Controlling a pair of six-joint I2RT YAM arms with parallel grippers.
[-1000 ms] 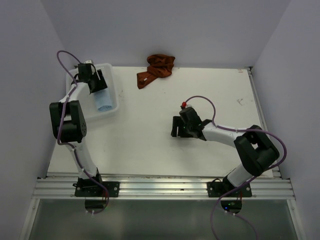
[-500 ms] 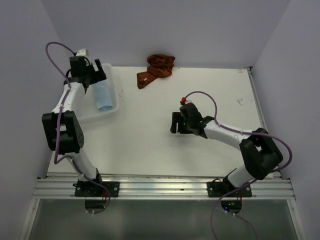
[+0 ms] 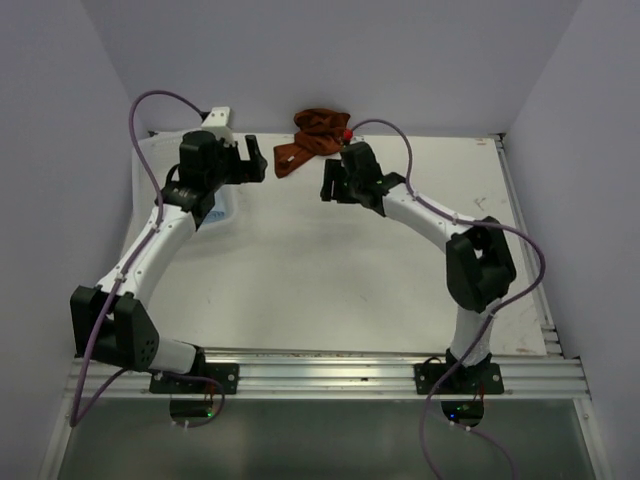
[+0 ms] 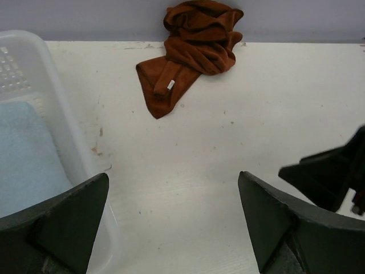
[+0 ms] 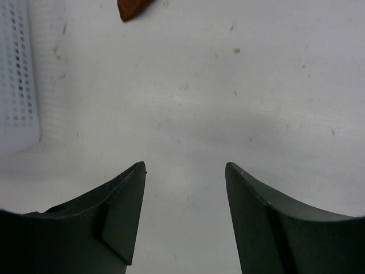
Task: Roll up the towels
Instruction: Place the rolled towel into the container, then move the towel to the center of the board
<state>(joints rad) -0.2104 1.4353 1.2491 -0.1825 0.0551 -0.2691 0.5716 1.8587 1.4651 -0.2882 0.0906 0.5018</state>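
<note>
A crumpled rust-brown towel (image 3: 312,139) lies at the table's far edge; in the left wrist view it (image 4: 194,45) is ahead of the fingers. A rolled light-blue towel (image 4: 25,160) lies in the white plastic basket (image 4: 74,165) at the far left. My left gripper (image 3: 250,160) is open and empty, just left of the brown towel. My right gripper (image 3: 330,182) is open and empty, just below and right of the towel's lower tip (image 5: 132,8). The two grippers face each other across that tip.
The white basket (image 3: 226,208) is mostly hidden under the left arm in the top view. Its perforated wall (image 5: 17,74) shows at the left of the right wrist view. Grey walls close the table on three sides.
The left gripper has left the basket and swung right toward the brown towel. The right arm has reached from mid-table up to the far edge beside the towel.
</note>
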